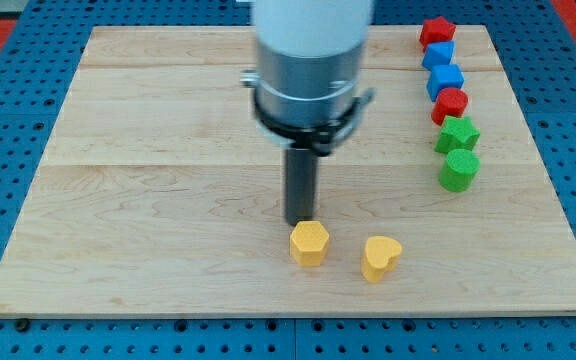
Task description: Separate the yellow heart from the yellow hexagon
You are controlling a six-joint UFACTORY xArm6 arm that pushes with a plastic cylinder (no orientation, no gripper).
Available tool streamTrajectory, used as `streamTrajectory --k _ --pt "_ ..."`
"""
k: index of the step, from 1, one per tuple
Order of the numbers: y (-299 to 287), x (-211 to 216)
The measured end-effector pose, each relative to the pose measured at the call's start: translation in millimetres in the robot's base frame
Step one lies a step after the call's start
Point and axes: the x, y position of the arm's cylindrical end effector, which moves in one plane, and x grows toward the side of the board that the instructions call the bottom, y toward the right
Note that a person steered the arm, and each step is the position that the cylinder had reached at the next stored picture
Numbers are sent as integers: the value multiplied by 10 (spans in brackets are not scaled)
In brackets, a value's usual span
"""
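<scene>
The yellow hexagon (309,243) lies near the board's bottom edge, just right of centre. The yellow heart (380,257) lies a short way to its right and slightly lower, with a small gap between them. My tip (300,221) is at the end of the dark rod, right at the hexagon's top left edge, touching it or nearly so. The arm's white and grey body hangs above the rod at the view's top centre.
A column of blocks runs down the board's right side: a red star (436,32), two blue blocks (439,55) (446,79), a red block (450,105), a green star (457,133) and a green block (459,170). The wooden board (148,200) lies on a blue pegboard.
</scene>
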Motion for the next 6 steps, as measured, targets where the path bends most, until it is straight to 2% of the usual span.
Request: streamTrajectory --k 1,2,5,6 --pt "-537 2" --pt "-675 238" --pt "289 384" --pt "407 390"
